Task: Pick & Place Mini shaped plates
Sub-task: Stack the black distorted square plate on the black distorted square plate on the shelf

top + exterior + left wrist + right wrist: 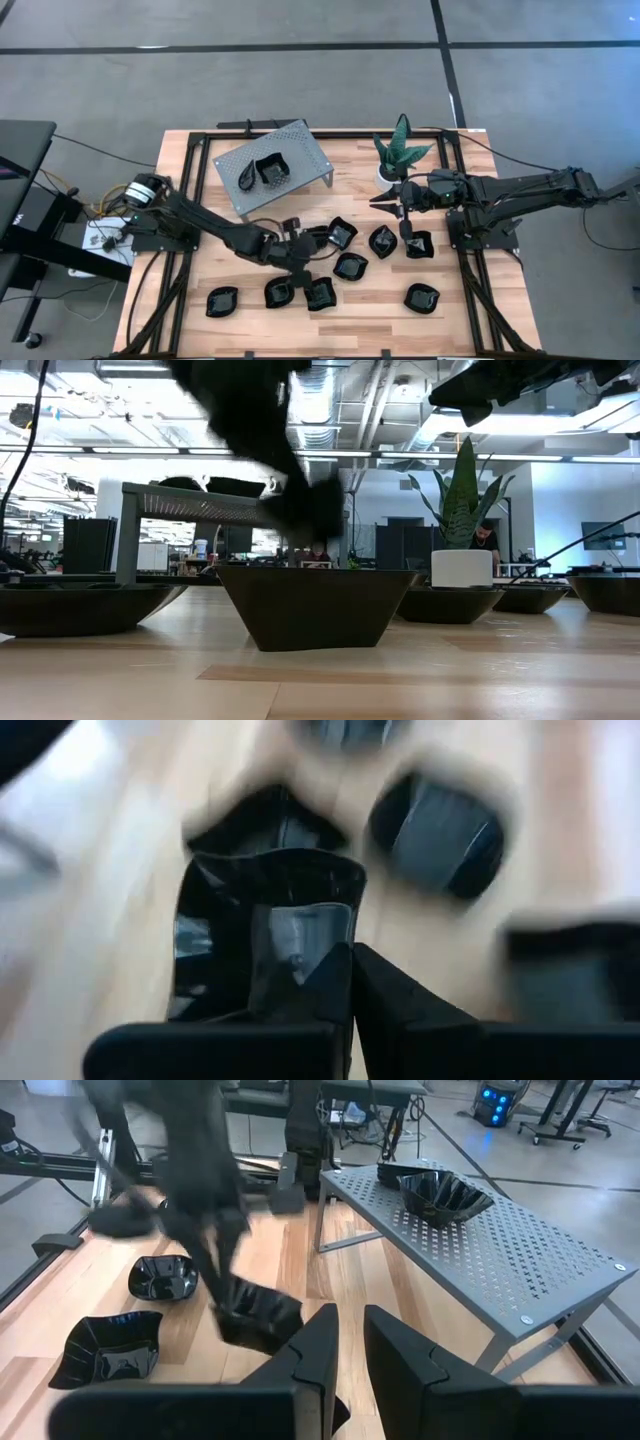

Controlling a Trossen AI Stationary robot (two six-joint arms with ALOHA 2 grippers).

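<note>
The left tool (312, 268) has pinched tight on the rim of a small black plate (265, 935) among the plates on the counter (180, 320) — best lift it straight up and level before swinging toward the stand (272, 165) — while the right tool (385, 205), narrow and empty, waits by the plant (400, 150).

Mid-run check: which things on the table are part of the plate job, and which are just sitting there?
Part of the job:
- mini shaped plates on the wood
- two plates on the stand
- plate nipped by the left gripper

Just there:
- grey perforated stand
- plant in its white pot
- right gripper, holding nothing
</note>
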